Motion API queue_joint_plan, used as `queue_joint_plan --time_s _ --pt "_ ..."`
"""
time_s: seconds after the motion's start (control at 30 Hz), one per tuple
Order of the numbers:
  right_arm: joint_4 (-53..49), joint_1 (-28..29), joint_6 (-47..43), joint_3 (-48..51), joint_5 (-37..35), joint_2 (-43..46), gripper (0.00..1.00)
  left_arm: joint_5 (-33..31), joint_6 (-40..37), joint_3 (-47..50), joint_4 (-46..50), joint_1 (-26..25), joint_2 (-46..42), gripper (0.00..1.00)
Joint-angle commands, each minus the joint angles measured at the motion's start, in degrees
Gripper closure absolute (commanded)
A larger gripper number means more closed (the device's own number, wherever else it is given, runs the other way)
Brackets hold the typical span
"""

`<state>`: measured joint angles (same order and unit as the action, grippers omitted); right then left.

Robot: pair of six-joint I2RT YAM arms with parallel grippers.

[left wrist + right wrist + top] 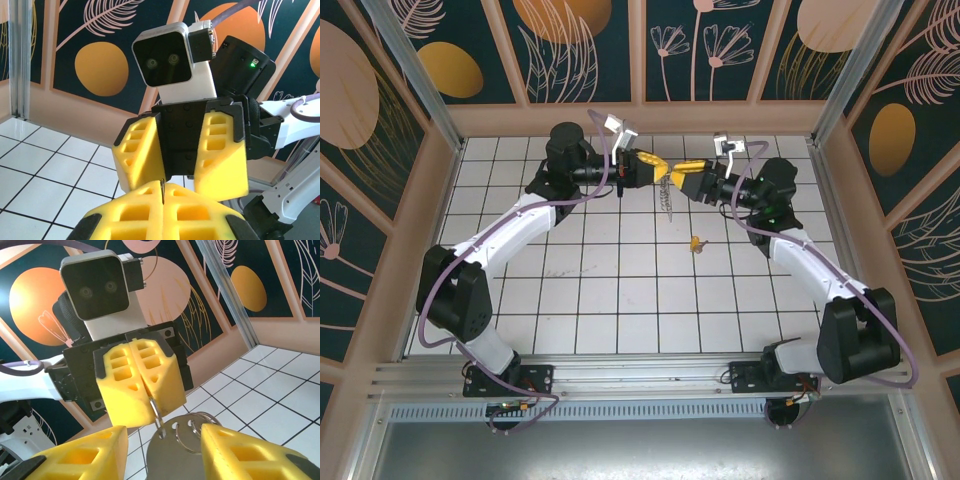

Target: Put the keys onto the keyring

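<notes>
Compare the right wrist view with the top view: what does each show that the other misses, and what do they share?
Right wrist: a flat grey metal piece, holed at the top, between the fingers of the open right gripper. Top: the brass key lying on the tiled table, and both arms whole. Shared: the shut left gripper holding the keyring, tip to tip with the right.

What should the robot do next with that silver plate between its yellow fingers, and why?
Probably ease the right gripper shut on the keyring's flat silver plate. Its jaws stand apart on either side of that plate, so it looks not yet gripped. The left gripper is shut on the keyring, holding it up.
</notes>
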<state>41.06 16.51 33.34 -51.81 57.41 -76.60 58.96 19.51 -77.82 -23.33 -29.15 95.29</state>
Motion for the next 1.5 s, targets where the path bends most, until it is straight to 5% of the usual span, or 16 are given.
queue_joint_plan --time_s 0.0,0.7,1.23,1.27,1.4,1.47 --pt "1.2 0.3 -0.6 -2.1 0.6 -0.7 0.59 1.9 -1.0 -2.2 -0.5 0.2 -0.6 1.00" --pt "4.2 1.4 2.0 -3.0 -0.3 -2.3 0.71 4.1 -0.7 -2.2 -0.5 0.2 0.0 1.00" --pt "4.9 1.5 2.4 -3.4 -0.4 -2.7 1.00 4.6 -1.2 -2.3 1.1 0.1 0.5 1.00" --pt "5.1 1.6 2.5 -3.4 -0.6 -2.7 1.00 3.9 -0.7 -2.2 0.7 0.2 0.4 0.99" --pt "6.7 1.2 3.1 -2.6 -2.5 -2.5 1.00 -2.4 5.4 0.7 -7.3 0.2 -1.7 0.60" --pt "8.5 1.0 4.3 -2.1 -2.9 -2.6 1.00 -5.9 7.8 2.4 -10.8 0.2 -3.3 0.53"
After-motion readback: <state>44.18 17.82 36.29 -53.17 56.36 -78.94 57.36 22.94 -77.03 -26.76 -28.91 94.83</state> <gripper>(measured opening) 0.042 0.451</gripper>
